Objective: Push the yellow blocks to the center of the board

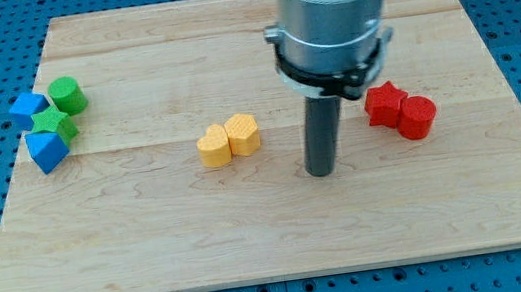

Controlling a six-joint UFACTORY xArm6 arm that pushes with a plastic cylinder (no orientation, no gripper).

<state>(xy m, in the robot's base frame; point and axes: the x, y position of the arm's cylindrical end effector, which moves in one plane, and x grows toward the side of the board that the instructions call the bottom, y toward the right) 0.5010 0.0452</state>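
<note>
1. Camera view: our end effector is a straight dark rod with nothing that opens or closes, so it has hold of nothing. My tip (320,171) rests on the pale wooden bench (153,251), a little toward the view's right of the board's middle.
2. The yellow heart-shaped plastic block (212,147) and the yellow hexagonal plastic block (243,133) sit touching each other, just toward the view's left of the middle.
3. The relation that matters: the yellow pair lies to the view's left of my tip and slightly toward the top, its long axis running left to right. We judge the pair nearly centred already; any nudge rightward would have to come from its far, left side.
4. The red star-shaped block (385,102) and red cylinder (418,116) lie together at the right.
</note>
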